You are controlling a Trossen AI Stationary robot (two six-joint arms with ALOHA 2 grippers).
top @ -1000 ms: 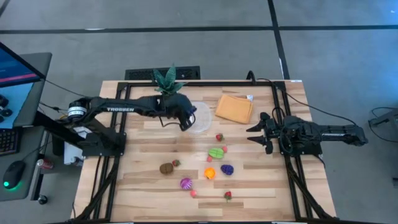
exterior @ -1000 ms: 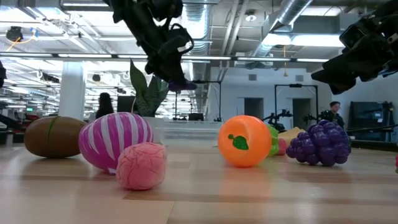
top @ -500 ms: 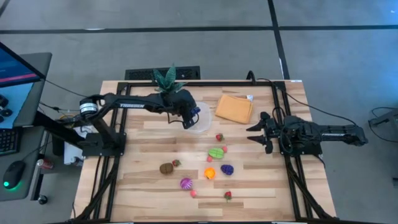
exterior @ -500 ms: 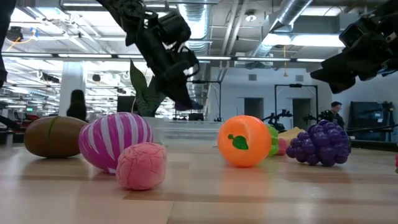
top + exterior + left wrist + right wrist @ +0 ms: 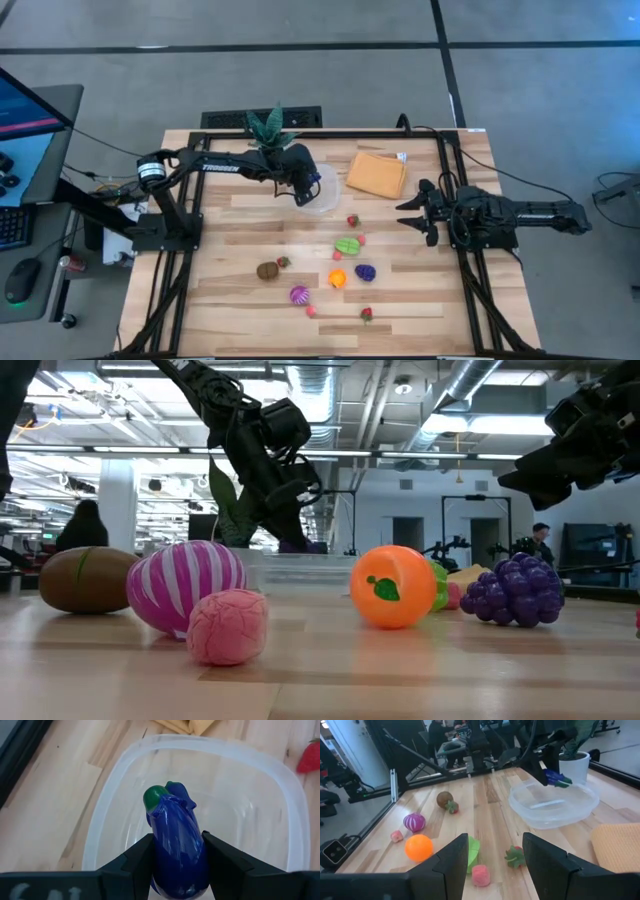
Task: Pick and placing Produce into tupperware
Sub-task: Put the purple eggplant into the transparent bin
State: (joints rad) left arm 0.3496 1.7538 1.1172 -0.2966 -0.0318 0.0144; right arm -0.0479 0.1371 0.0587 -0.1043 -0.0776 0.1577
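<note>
Eggplant (image 5: 177, 847) | clamped between left gripper (image 5: 177, 865) fingers | above tupperware (image 5: 295, 820)

Grey concrete floor (image 5: 330, 60) around the rig, dark seam lines crossing it. Pale wood-plank tabletop (image 5: 240, 225) in a black frame. Monitor (image 5: 25, 105), keyboard (image 5: 12, 228) and mouse (image 5: 22, 280) beside it. Beyond: open workshop, exposed silver ducts (image 5: 470, 385), strip lights, white column (image 5: 115, 505), 2 people (image 5: 85, 525) far off.

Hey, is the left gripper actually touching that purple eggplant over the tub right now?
Touching. In the left wrist view, both fingers of the left gripper press against the eggplant, holding it above the tupperware.
</note>
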